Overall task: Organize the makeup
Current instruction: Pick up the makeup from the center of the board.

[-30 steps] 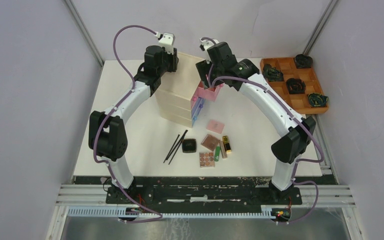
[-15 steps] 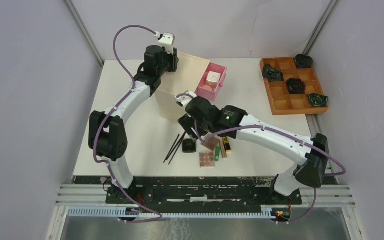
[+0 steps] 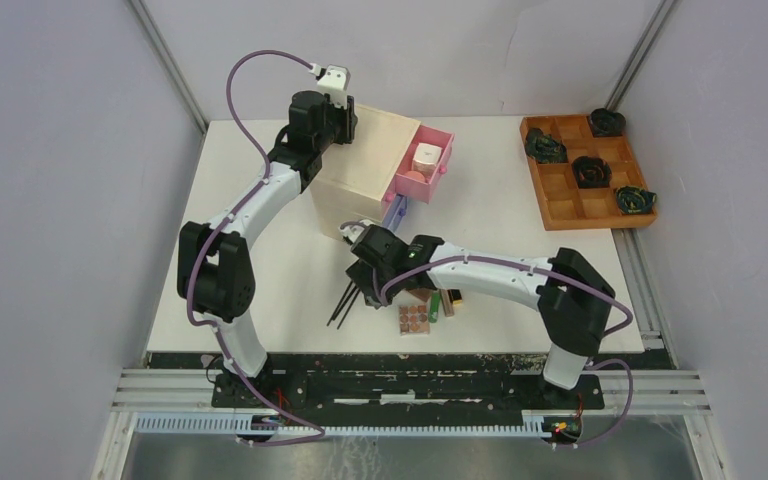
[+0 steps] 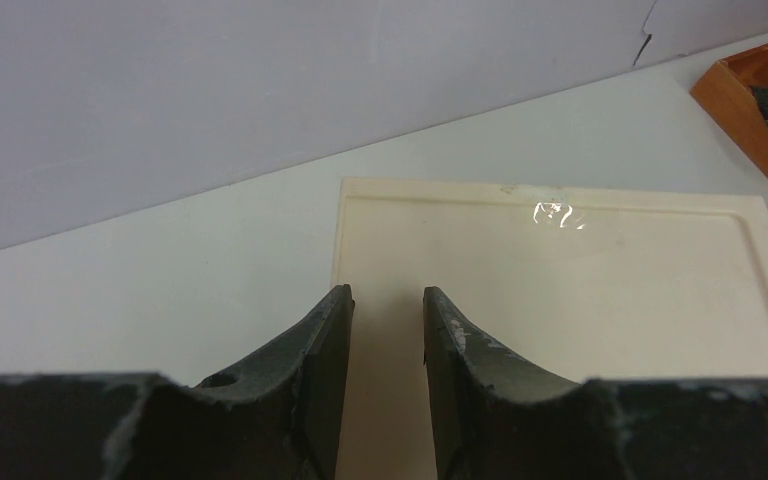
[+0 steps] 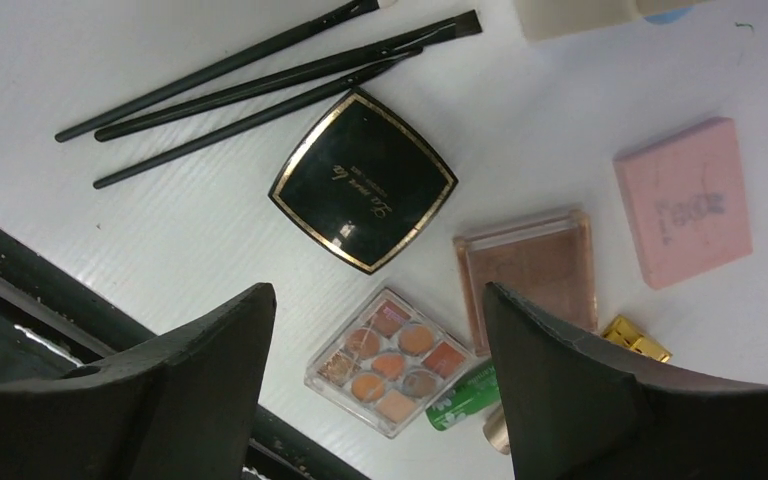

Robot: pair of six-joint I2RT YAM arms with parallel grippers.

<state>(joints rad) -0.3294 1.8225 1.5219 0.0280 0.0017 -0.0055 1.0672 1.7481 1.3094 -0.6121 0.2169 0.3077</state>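
Hovering right gripper (image 5: 375, 295): fingers wide apart, nothing held; low over the cosmetics near the front edge of the table (image 3: 260, 250).
multi-colour palette (image 5: 390, 362): nearest the front edge, lying flat, round pans in browns and oranges; in the wrist view it sits right under the gap between the jaws.
green tube (image 5: 460, 400): lying just beside that palette, partly hidden by a finger.
gold tube (image 5: 638, 338): only a corner shows past the finger, next to the brown palette.
brown palette (image 5: 528, 275): flat in a clear case, between the black compact and the pink square case.
black compact (image 5: 363, 182): square with gold trim, closed, lying flat; small gap to both palettes.
thin black sticks (image 5: 260, 84): three, roughly parallel in a loose bunch just past the compact; one runs by its corner, contact unclear.
pink square case (image 5: 685, 200): flat, a bit apart from the rest, on the chest side.
chest (image 3: 365, 165): cream plastic, mid-table, behind the cosmetics.
pink drawer (image 3: 443, 165): pulled out of the chest; white square jar (image 3: 427, 157) and pink round pad (image 3: 411, 179) sit inside, side by side.
blue drawer (image 3: 397, 212): front sticks out a little, lower down.
left gripper (image 4: 387, 295): over the chest's top, fingers a narrow gap apart with nothing between them; can't tell if it touches the top.
wooden grid tray (image 3: 565, 195): far right corner, well apart from the makeup; dark coiled objects (image 3: 591, 170) in several compartments.
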